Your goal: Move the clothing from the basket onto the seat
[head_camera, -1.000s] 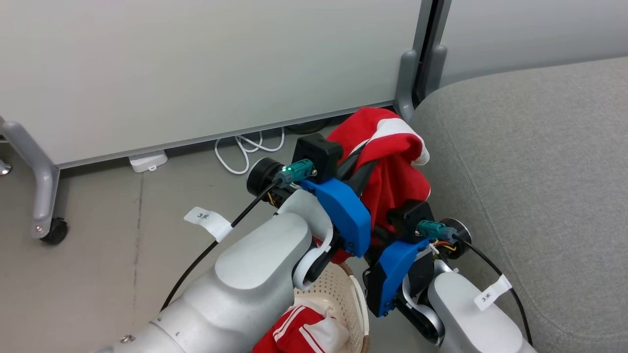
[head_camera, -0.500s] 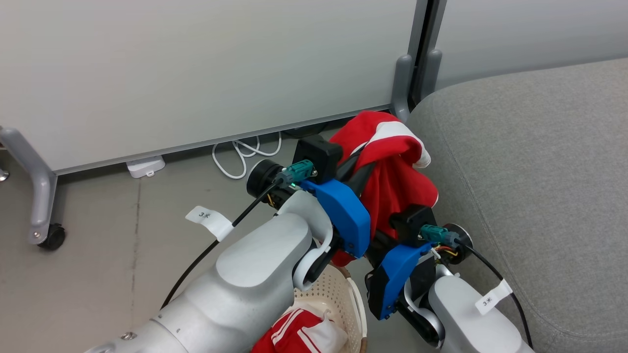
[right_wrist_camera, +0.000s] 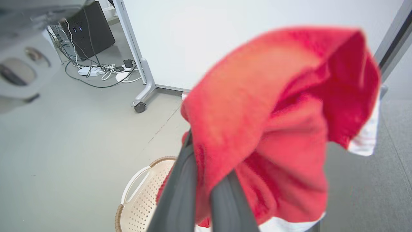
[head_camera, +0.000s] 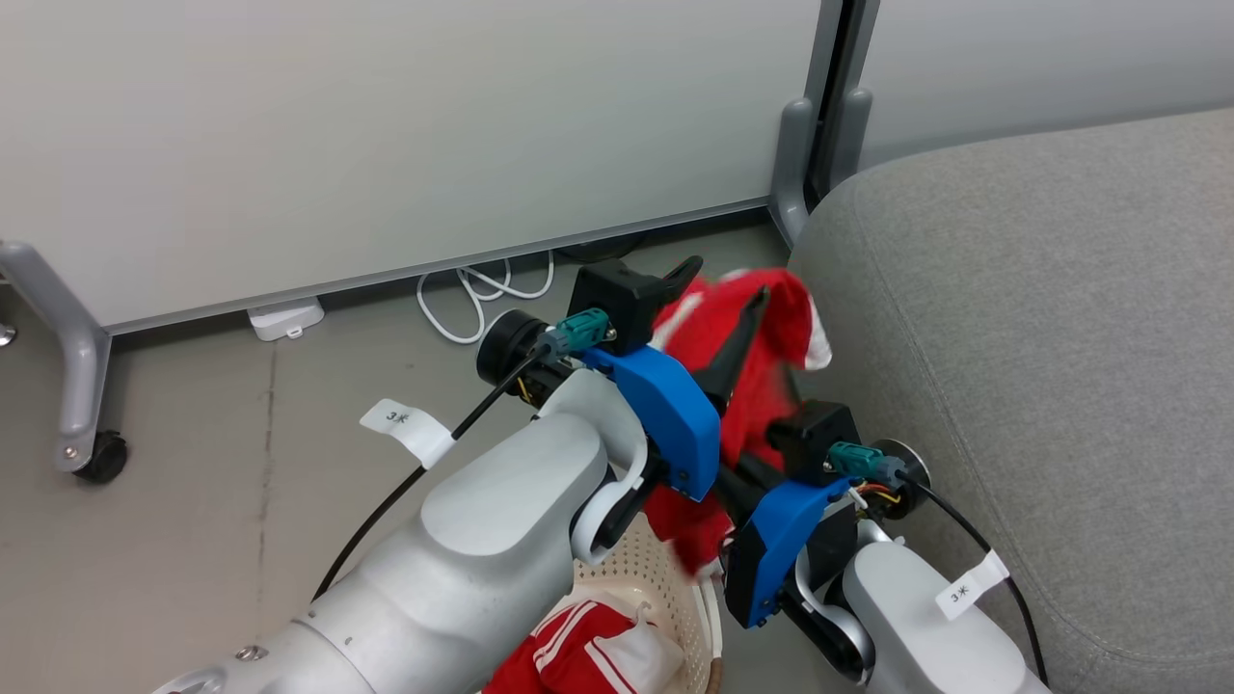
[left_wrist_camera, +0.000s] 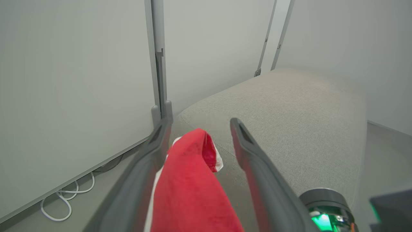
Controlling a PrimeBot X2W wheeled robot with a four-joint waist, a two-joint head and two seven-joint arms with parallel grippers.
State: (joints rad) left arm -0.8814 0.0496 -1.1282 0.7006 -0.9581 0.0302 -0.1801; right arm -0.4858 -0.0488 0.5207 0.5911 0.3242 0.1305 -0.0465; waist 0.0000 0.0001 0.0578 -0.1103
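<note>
Only readable bits I can spot from here are two little paper flags. One white tag (head_camera: pixel 406 430) is wrapped round the black cable (head_camera: pixel 482 410) on the left arm (head_camera: pixel 501 520). A second tag (head_camera: pixel 969 588) sits on the other cable (head_camera: pixel 950 511) on the right arm (head_camera: pixel 916 627). Both say "3" plus a tiny mark (looks like 米, might just be a star).

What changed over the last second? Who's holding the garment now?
The left gripper opened and let go of the red garment, which sagged lower and now hangs from the right gripper, shut on it. Unchanged: the striped garment lies in the basket, and nothing is on the seat.
</note>
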